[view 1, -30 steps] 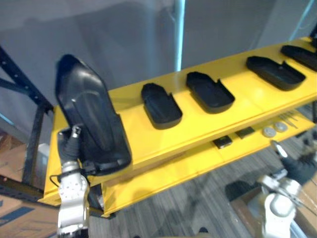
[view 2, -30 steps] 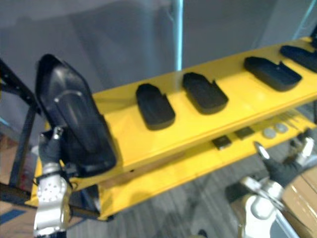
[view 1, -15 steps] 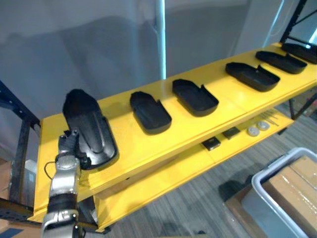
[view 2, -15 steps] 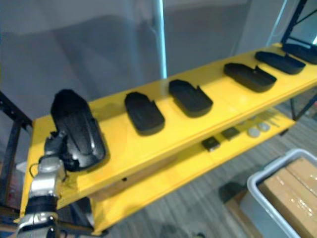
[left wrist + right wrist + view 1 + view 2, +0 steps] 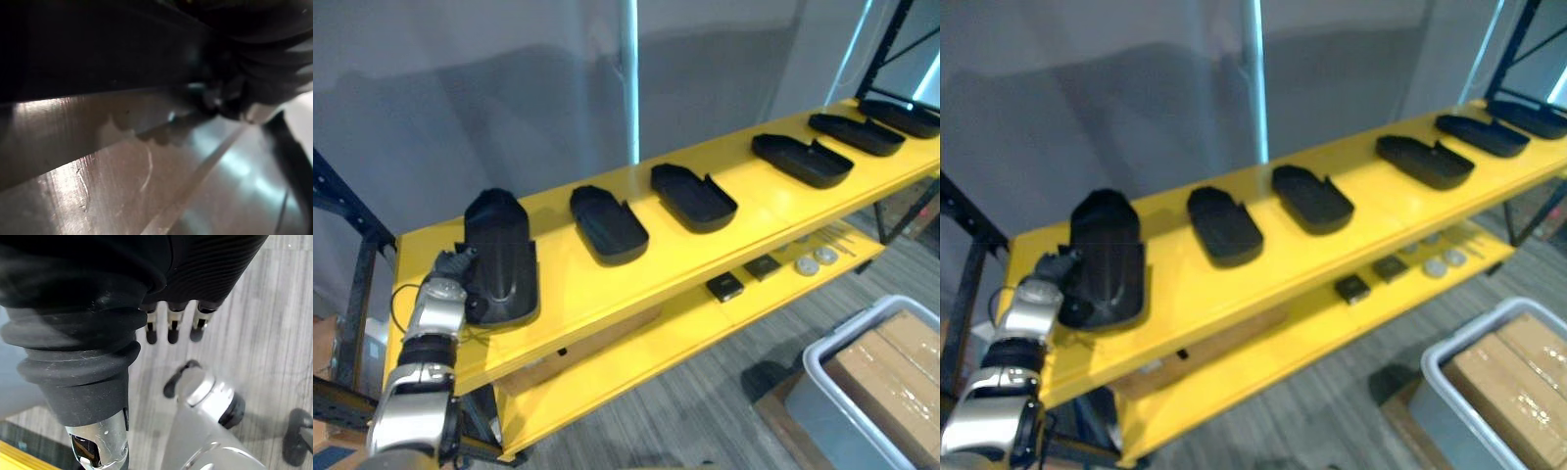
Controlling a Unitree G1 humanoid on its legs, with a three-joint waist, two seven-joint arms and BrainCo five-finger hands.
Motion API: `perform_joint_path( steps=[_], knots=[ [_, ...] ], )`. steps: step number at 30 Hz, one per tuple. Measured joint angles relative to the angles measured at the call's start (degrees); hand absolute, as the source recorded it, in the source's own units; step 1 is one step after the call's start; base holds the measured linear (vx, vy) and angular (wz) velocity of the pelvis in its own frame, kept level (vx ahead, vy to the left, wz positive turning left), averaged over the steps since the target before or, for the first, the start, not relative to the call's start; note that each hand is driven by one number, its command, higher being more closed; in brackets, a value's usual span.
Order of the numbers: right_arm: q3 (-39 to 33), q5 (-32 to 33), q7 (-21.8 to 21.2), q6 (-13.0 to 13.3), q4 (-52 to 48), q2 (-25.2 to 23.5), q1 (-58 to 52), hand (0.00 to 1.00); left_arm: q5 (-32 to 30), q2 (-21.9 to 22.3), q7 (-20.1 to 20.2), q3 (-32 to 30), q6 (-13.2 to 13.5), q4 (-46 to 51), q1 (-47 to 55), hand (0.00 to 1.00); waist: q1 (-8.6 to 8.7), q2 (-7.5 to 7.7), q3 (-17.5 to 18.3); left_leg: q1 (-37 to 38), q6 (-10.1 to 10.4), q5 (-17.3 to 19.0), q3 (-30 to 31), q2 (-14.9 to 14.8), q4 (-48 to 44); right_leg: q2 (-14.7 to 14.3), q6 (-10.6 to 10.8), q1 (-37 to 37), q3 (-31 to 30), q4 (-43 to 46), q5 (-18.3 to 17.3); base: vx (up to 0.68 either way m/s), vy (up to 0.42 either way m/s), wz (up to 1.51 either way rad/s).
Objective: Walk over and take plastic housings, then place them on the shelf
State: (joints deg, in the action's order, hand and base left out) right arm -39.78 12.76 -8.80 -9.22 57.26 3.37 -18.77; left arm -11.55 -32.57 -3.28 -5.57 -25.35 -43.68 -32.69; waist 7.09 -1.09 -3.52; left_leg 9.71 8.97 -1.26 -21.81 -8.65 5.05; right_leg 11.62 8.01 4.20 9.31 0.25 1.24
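Note:
A long black plastic housing (image 5: 499,257) lies flat at the left end of the yellow top shelf (image 5: 558,284). My left hand (image 5: 447,287) is at its near left edge, curled on the rim. In the left wrist view the housing's dark underside (image 5: 98,44) sits just over the shiny shelf surface (image 5: 122,171). Several more black housings (image 5: 607,223) (image 5: 693,196) (image 5: 801,160) lie in a row along the shelf to the right. My right hand (image 5: 168,325) hangs over the floor, fingers straight and holding nothing.
The lower yellow shelf (image 5: 636,343) carries small black blocks (image 5: 724,287) and round discs (image 5: 813,259). A grey bin (image 5: 822,367) holding a cardboard box (image 5: 891,367) stands on the floor at the lower right. A dark rack upright (image 5: 347,211) rises at the left.
The housing has come down from upright in my left hand to lying flat on the shelf. The camera has shifted, and my right hand has dropped out of the eye views.

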Motion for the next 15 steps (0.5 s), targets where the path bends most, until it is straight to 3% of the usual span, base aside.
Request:
perform_joint_path(
  steps=[6, 9, 15],
  knots=[
    [-0.11, 0.01, -0.06, 0.00, 1.20, -0.24, 0.04, 0.00, 1.99, -1.06, -0.95, -1.08, -1.32, -3.95, -1.32, 1.00, 0.08, 0.74, -0.20, -0.72, 0.03, 0.02, 0.02, -0.06, -0.04, -0.14, 0.89, -0.05, 0.10, -0.55, 0.73, 0.02, -0.001, 0.03],
    [-2.37, 0.03, -0.02, 0.20, 3.84, -1.61, 1.34, 0.00, 7.56, -1.03, -2.54, -5.62, -1.41, -5.42, -1.23, 1.00, 0.27, 0.96, -0.26, -0.95, 0.11, 0.05, -0.04, -0.55, -0.09, -0.77, 1.13, -0.01, 0.03, -1.12, 1.09, 0.01, -0.006, 0.00],
    [-2.36, 0.01, -0.03, 0.31, 4.63, -2.10, 2.57, 0.00, 9.56, -1.07, -3.57, -9.60, -0.60, -6.28, -1.22, 1.00, 1.24, 0.96, -0.26, -0.94, 0.11, 0.05, -0.37, -0.62, -0.30, -0.84, 1.14, 0.00, -0.06, -1.14, 1.22, 0.00, 0.000, 0.00]
  ],
)
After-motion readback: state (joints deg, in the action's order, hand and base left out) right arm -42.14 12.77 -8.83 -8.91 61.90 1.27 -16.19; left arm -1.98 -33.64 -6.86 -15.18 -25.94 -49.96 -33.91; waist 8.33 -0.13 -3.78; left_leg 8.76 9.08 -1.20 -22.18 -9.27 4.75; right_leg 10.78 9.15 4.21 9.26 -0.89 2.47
